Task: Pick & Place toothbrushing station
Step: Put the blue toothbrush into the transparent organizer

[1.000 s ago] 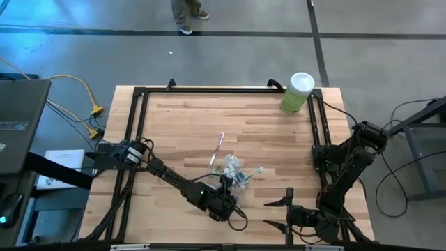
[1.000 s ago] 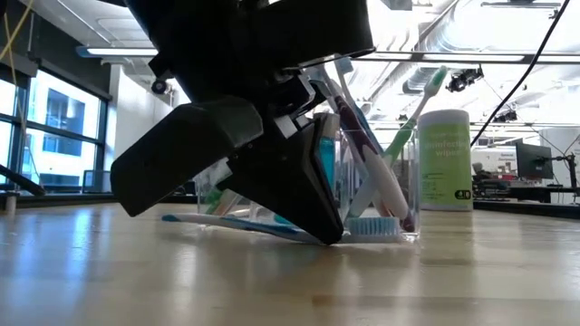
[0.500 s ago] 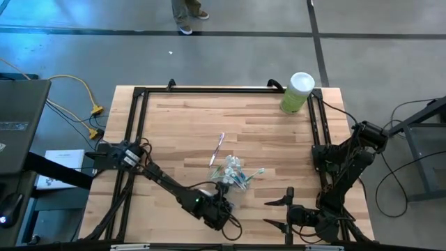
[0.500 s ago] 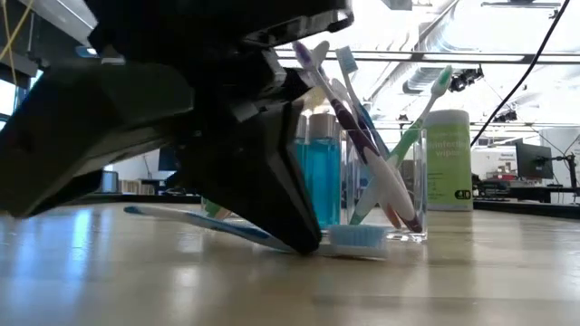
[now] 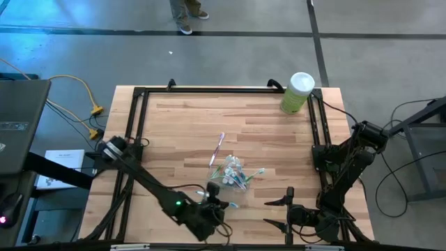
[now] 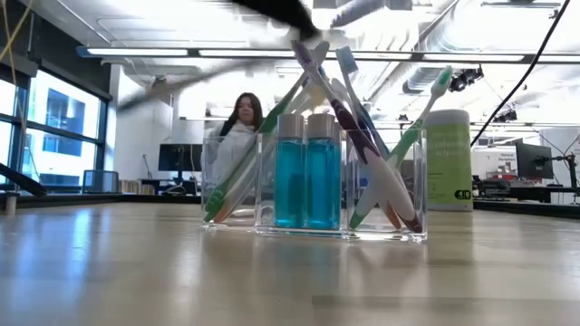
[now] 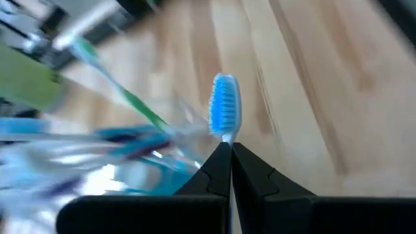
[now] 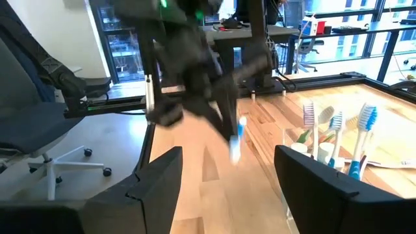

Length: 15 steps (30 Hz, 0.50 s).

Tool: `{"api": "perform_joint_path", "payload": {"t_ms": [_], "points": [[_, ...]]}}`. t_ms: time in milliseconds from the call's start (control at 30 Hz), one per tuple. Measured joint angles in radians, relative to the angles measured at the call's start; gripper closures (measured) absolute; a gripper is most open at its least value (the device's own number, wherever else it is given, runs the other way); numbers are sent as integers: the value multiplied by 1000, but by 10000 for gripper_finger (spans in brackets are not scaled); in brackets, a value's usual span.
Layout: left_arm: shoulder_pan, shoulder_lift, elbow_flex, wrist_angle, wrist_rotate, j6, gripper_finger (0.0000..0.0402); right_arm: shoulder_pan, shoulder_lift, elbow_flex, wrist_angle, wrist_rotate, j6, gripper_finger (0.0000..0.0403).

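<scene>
The scene is brightly lit by ceiling strip lights (image 6: 145,52), and glare is cast along the worktop (image 6: 136,272). The left wrist view is smeared by motion blur; the window (image 8: 120,39) is overexposed.

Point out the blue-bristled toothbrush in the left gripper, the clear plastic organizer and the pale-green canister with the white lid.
blue-bristled toothbrush (image 7: 224,104), left wrist view, on its bristle head.
clear plastic organizer (image 6: 372,231), low view, on its front wall.
pale-green canister (image 5: 293,99), high view, on its side wall.

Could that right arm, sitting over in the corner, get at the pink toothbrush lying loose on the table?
Probably yes. The pink toothbrush lies alone on bare wood beyond the clear holder, and the right tool is open and empty. The holder and the left arm are beside the path, not clearly across it.
</scene>
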<state>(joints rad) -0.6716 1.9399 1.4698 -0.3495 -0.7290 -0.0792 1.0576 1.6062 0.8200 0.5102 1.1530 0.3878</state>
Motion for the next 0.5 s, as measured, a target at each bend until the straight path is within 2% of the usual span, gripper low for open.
{"api": "perform_joint_path", "payload": {"t_ms": [267, 500], "points": [[-32, -121, -41, 188, -214, -20, 401, 0, 0, 0, 0, -2, 0, 168], [23, -143, -216, 538, -260, 83, 401, 0, 0, 0, 2, -8, -1, 168]]}}
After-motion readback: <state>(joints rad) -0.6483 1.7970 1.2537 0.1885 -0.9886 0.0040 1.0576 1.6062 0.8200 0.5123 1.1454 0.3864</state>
